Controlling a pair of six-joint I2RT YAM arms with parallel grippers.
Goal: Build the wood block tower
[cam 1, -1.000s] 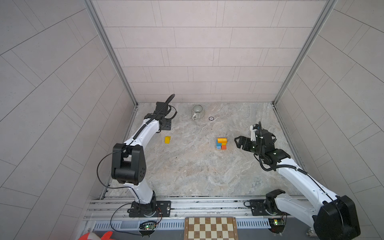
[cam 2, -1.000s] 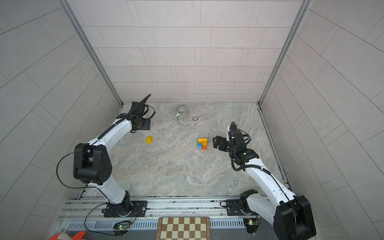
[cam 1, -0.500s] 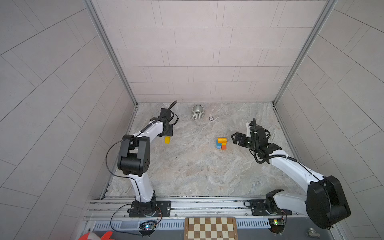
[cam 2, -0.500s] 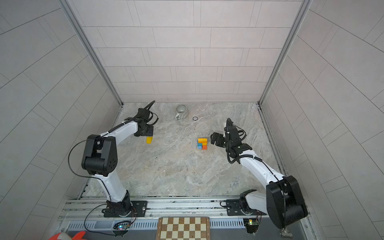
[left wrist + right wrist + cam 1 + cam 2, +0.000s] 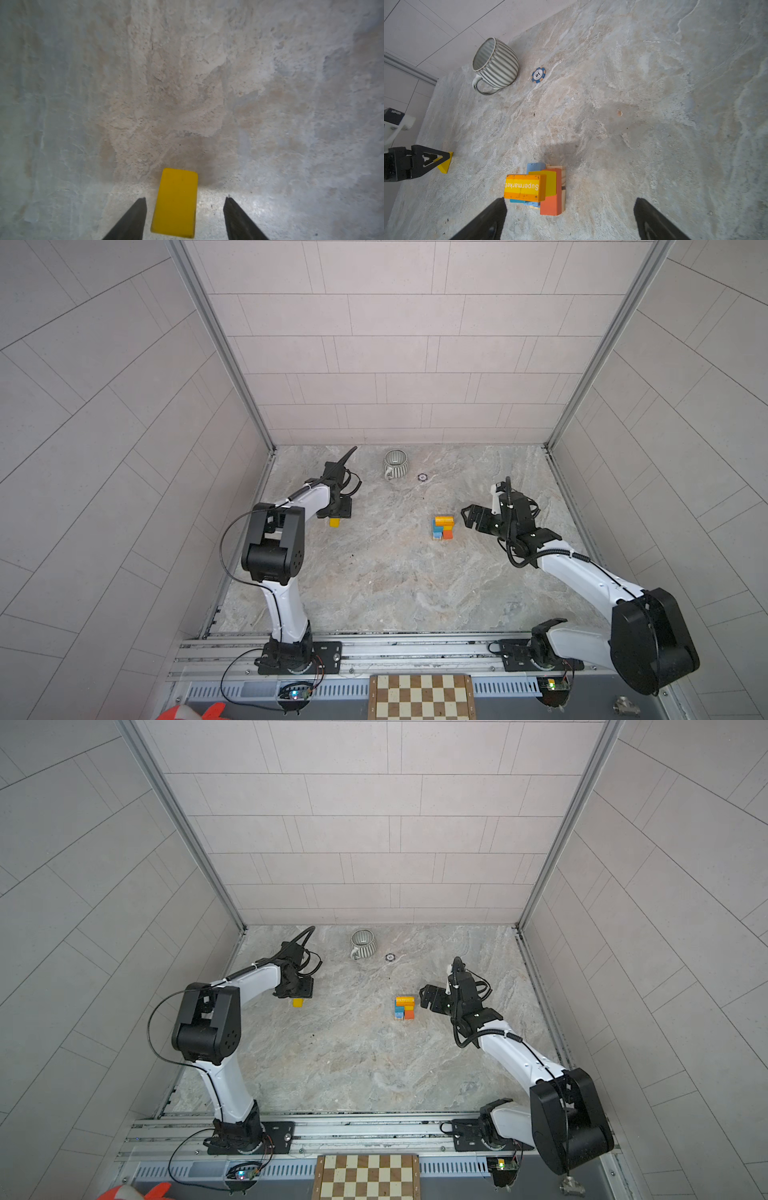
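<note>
The wood block tower (image 5: 443, 528) (image 5: 404, 1007) stands mid-table, a small pile of blue, orange-red, yellow and natural-wood blocks. An orange-yellow "Supermarket" block (image 5: 525, 188) lies on top. My right gripper (image 5: 469, 517) (image 5: 570, 199) is open just right of the tower and holds nothing. A lone yellow block (image 5: 334, 522) (image 5: 297, 1003) (image 5: 175, 202) lies on the table at the left. My left gripper (image 5: 340, 512) (image 5: 185, 198) points down over it, open. One finger is on each side of the block, with a gap showing at both.
A grey ribbed cup (image 5: 395, 464) (image 5: 496, 64) and a blue poker chip (image 5: 422, 477) (image 5: 538, 74) sit near the back wall. A chessboard (image 5: 419, 697) lies in front of the rail. Tiled walls close in the left, right and back.
My left gripper has come forward and down from the back left onto the yellow block, and its jaws have narrowed. My right gripper has shifted slightly left toward the tower.
</note>
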